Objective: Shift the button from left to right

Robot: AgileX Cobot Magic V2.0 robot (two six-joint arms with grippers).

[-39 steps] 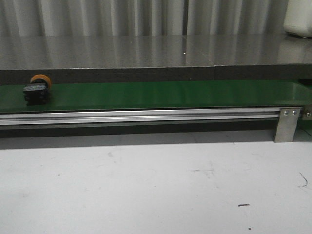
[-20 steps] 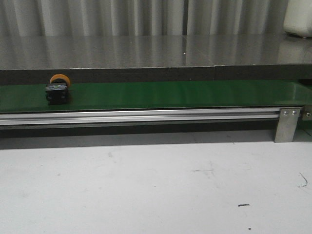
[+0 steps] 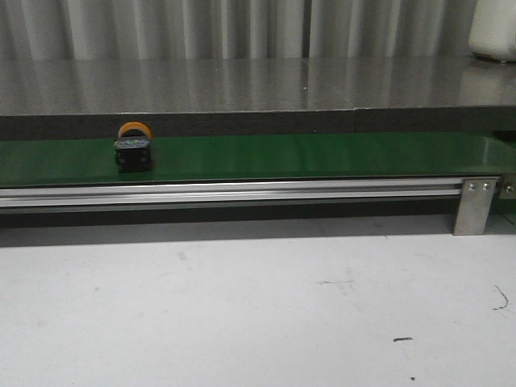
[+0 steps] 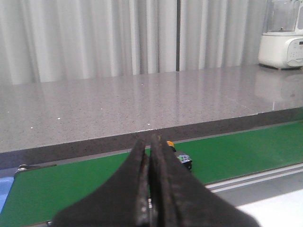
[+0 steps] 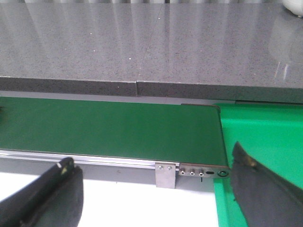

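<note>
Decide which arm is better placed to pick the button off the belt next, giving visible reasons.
Probably the left: the button sits on the belt's left part, just beyond the shut left gripper. The open right gripper faces the belt's far right end.

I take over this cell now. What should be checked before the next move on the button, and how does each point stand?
1. Button on the green belt, left part: ok.
2. Button upright, orange cap up: ok.
3. Left tool open for a grasp: not ok, fingers are together.
4. Right tool open: ok, fingers wide apart.
5. Either tool near the button in the front view: not ok, neither shows there.
6. Belt running or stopped: cannot tell.
</note>
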